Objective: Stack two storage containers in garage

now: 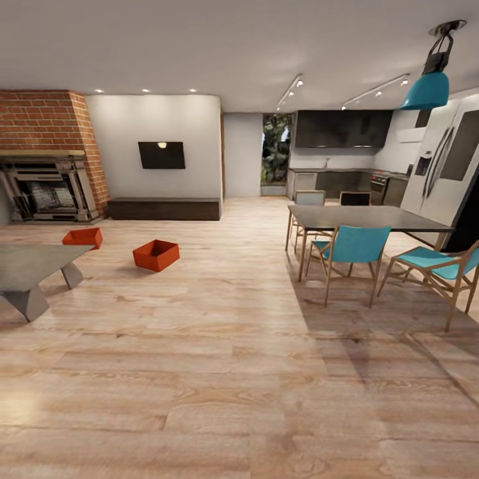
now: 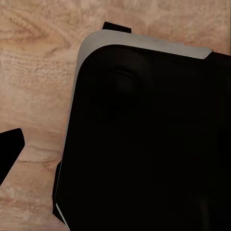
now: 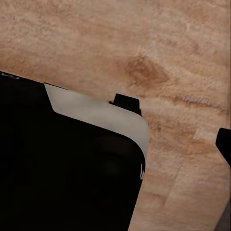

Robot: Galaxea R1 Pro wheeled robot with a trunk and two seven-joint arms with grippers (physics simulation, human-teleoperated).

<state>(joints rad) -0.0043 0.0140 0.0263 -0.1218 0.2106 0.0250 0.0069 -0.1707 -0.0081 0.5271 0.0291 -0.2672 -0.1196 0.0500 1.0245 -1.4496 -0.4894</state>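
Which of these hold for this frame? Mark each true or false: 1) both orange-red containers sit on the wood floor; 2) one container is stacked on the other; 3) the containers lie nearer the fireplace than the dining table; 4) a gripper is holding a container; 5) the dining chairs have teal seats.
1) True: the nearer container and the farther container both rest on the wood floor.
2) False: they sit apart, side by side.
3) True: they lie toward the fireplace, away from the dining table.
4) False: both lie untouched.
5) True: see the teal chair.
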